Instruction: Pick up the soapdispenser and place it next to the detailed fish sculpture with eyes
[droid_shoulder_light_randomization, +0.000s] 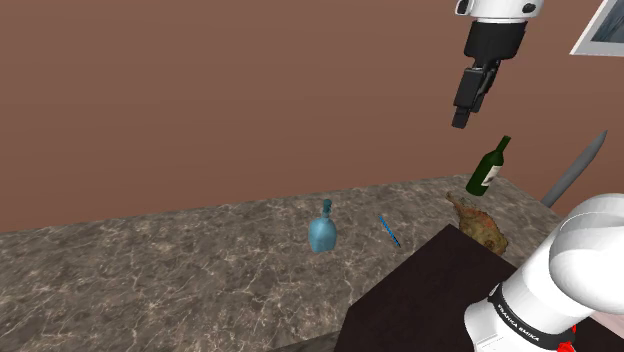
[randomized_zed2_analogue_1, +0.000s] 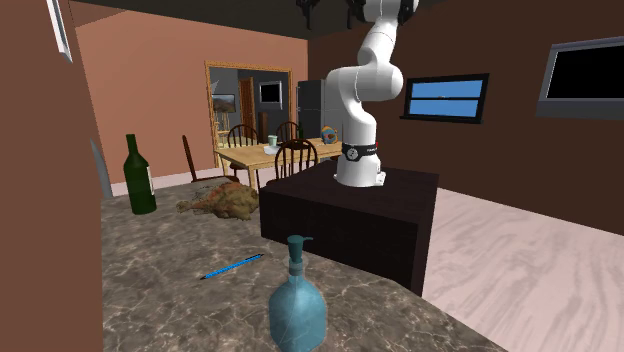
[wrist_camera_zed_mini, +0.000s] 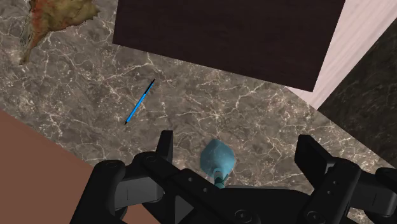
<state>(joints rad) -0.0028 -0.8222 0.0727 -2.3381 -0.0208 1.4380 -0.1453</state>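
So the task has barely got going here; the black two-finger gripper hangs high above the grey-brown marbled countertop with its fingers spread wide and nothing between them, so no grasp yet.

The teal, round-bellied soap dispenser with the pump top stands upright roughly mid-countertop, a bit closer to the edge along the brown wall than to the dark box stand. In the wrist view the soap dispenser sits pretty much between the open fingers but well below them, though the hand is still off toward the stand and hasn't come down.

The brown, scaly fish sculpture lies flat further along the countertop, just off the stand's far corner; a dark green glass-looking wine bottle stands right behind it toward the wall edge. A thin blue pen lies on the marble between the soap dispenser and the fish sculpture.

What's left, as far as I can judge, is basically everything: line up, drop down, close on the dispenser, lift, carry it past the pen and set it down beside the fish sculpture. There looks to be bare marble on the fish sculpture's pen side.
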